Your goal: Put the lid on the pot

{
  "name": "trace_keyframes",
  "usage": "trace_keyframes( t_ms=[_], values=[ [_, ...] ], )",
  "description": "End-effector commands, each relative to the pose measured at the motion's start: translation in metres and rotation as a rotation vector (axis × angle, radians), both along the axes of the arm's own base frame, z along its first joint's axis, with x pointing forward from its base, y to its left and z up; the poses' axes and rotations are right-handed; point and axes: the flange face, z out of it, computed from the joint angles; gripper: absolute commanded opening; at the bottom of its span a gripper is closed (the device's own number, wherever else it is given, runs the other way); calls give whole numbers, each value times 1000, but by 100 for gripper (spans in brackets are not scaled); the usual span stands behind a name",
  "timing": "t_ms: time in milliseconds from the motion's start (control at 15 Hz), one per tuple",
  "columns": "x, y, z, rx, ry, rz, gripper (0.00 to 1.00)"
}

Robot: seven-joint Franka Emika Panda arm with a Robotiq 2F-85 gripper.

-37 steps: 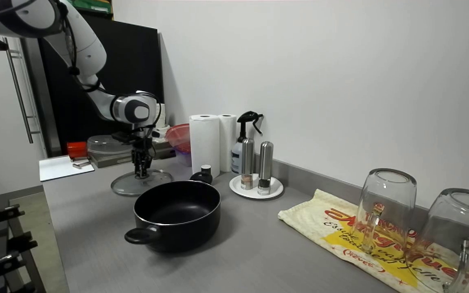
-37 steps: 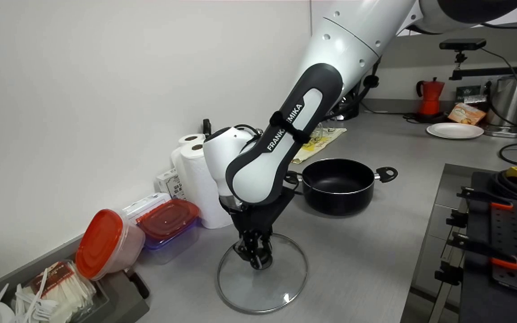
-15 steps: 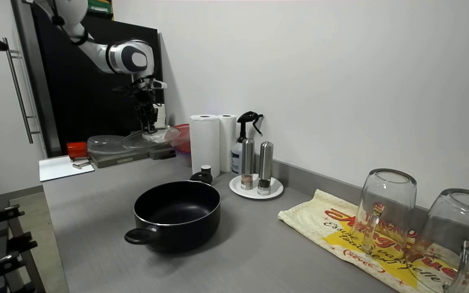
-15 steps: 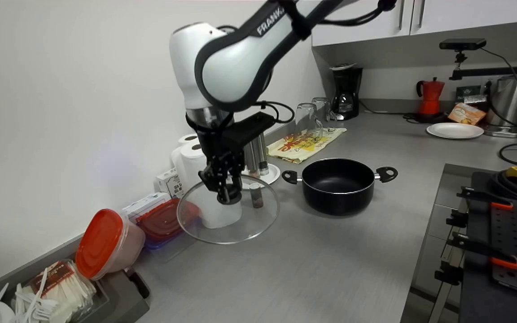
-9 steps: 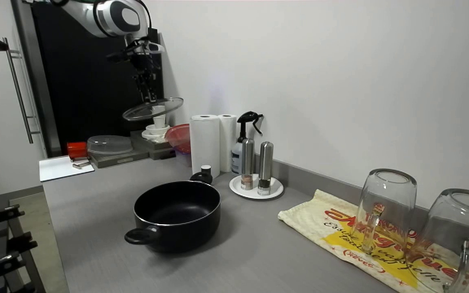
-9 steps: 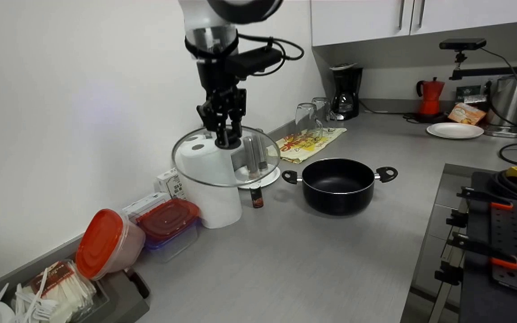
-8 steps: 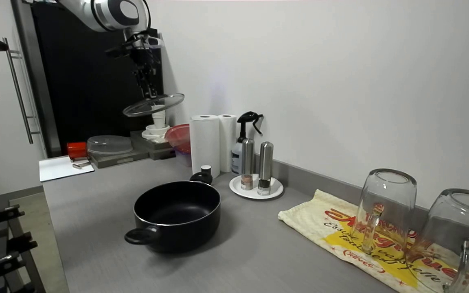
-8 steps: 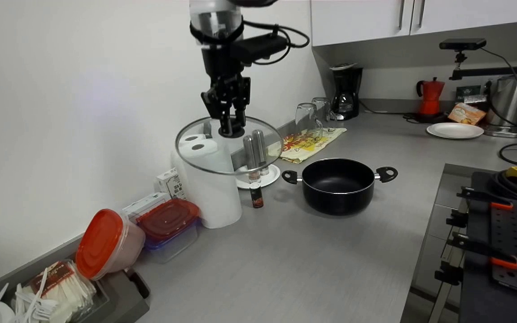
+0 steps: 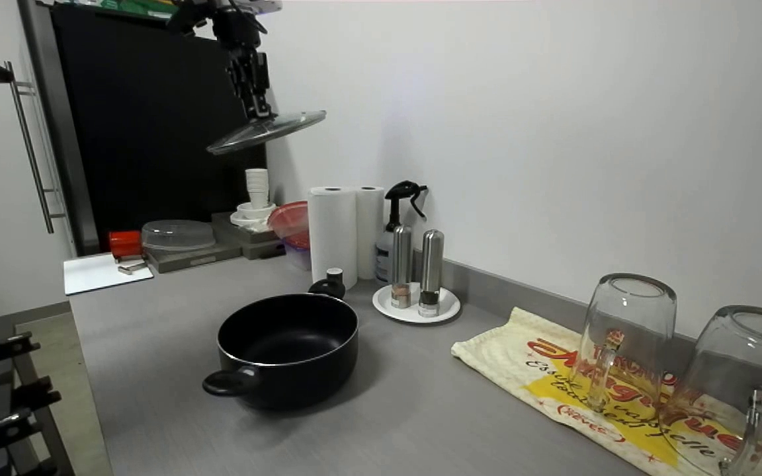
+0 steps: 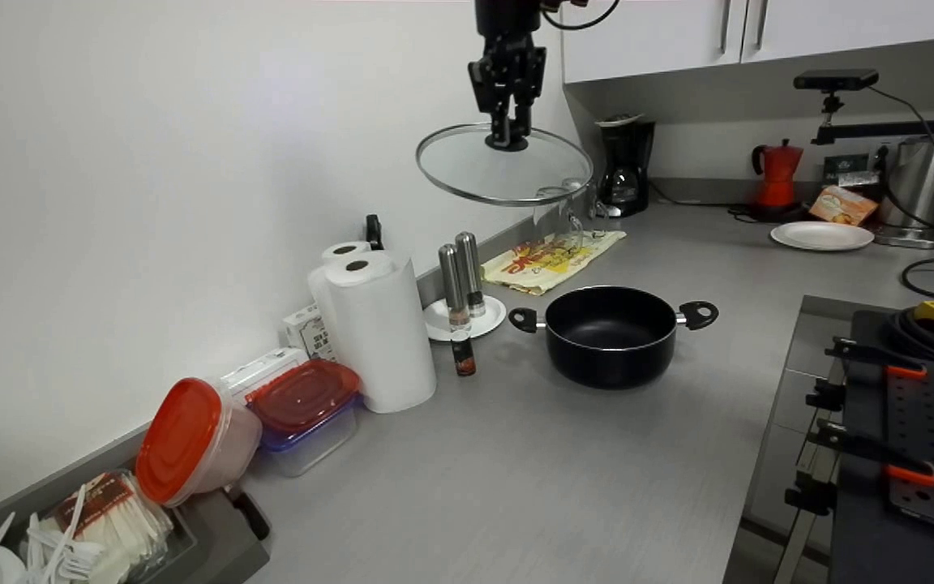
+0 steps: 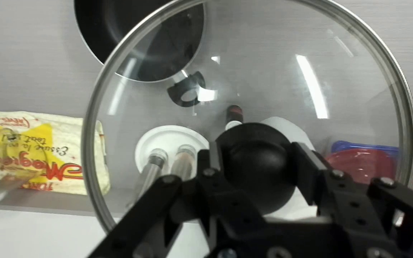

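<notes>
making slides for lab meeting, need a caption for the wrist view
Gripper holding the glass lid by its black knob, part of the black pot showing through the glass.

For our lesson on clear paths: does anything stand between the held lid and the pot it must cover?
Nothing visible does. The lid, held by the gripper, hangs in the air, higher than the pot; the steel mills stand lower, on a plate nearer the wall.

the lid (image 10: 505,172) has left the counter (image 10: 532,487) — raised high and tilted.
</notes>
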Motion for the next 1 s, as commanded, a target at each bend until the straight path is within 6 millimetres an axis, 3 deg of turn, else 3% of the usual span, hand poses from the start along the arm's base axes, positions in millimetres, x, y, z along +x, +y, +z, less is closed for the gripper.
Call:
trace_keyframes(
  t_ms=[0, 200, 333, 733, 933],
  values=[
    [-33, -70, 2, 1, 21, -55, 25],
    [-45, -113, -21, 10, 67, -103, 25],
    [-50, -127, -45, 20, 109, -118, 25],
    [-68, -124, -128, 57, 243, -127, 25],
    [-68, -127, -158, 70, 278, -130, 25]
  ],
)
